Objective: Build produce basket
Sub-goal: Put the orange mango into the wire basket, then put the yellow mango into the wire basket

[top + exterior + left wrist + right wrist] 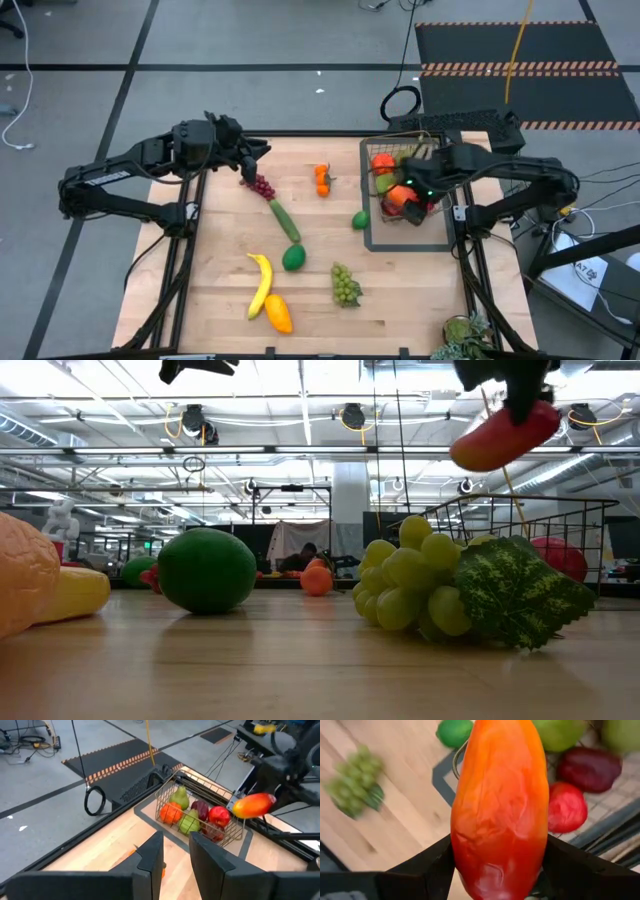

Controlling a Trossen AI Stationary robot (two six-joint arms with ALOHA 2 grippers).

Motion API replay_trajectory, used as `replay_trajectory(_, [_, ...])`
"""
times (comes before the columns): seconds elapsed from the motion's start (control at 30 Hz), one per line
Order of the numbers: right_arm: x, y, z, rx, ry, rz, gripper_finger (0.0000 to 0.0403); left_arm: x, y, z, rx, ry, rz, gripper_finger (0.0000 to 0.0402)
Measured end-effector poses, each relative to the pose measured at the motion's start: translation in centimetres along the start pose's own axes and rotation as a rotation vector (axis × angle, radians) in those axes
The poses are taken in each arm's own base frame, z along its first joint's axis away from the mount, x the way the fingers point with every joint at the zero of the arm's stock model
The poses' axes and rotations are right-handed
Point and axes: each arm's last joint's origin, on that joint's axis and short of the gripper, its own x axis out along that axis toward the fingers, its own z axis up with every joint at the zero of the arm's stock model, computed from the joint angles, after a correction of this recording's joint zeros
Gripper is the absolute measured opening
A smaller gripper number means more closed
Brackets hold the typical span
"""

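Note:
The wire basket (400, 150) stands at the table's far right on a flat dark tray frame (405, 244) and holds an apple (218, 815), pears (180, 797) and an orange (170, 812). My right gripper (410, 193) hangs over the basket's near part, shut on a red-orange mango (500, 810). My left gripper (175, 837) hovers nearly closed and empty at the far left, by the purple grapes (262, 186). Oranges (322, 180), a cucumber (285, 220), limes (361, 220), a banana (260, 285), an orange mango (278, 313) and green grapes (345, 285) lie on the wood. My right gripper pinches the mango between its two fingers, one on each long side (460, 855), near one end. The fingers come from above, pointing steeply down. The mango (505, 435) is lifted clear above the basket, tilted, its free end lower than the held end.
A bunch of leafy greens (465, 335) sits at the table's near right corner. Bare wood lies between the oranges and the basket and along the table's near left. The basket's wire rim (200, 785) stands up around the fruit inside.

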Motion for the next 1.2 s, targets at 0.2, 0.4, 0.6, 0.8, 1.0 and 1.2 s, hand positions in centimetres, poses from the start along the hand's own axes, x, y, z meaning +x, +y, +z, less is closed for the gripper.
replay_trajectory(0.2, [2.4, 0.6, 2.0, -0.238, 0.1, -0.08, 0.0254, 0.4, -0.1, -0.1, -0.007, 0.015, 0.005, 0.0093])
replay_trajectory(0.4, [4.1, 0.5, 3.5, -0.338, 0.123, -0.248, 0.0254, 0.2, -0.4, -0.3, -0.003, 0.019, -0.011, 0.0093])
replay_trajectory(0.6, [5.2, 0.3, 3.8, -0.385, 0.168, -0.266, 0.0255, 0.1, -0.7, -0.4, -0.004, 0.03, -0.043, 0.0093])
replay_trajectory(0.8, [5.7, 0.2, 3.6, -0.348, 0.174, -0.267, 0.0284, 0.1, -0.8, -0.4, 0.006, 0.04, -0.068, 0.0093])
replay_trajectory(1.0, [4.7, 0.2, 3.1, -0.227, 0.103, -0.22, 0.0336, 0.1, -0.9, -0.5, 0.049, 0.058, -0.113, 0.0093])
replay_trajectory(1.2, [3.1, 0.0, 1.9, -0.093, 0.069, -0.108, 0.0363, 0.1, -0.9, -1.0, 0.047, 0.125, -0.161, 0.0093])
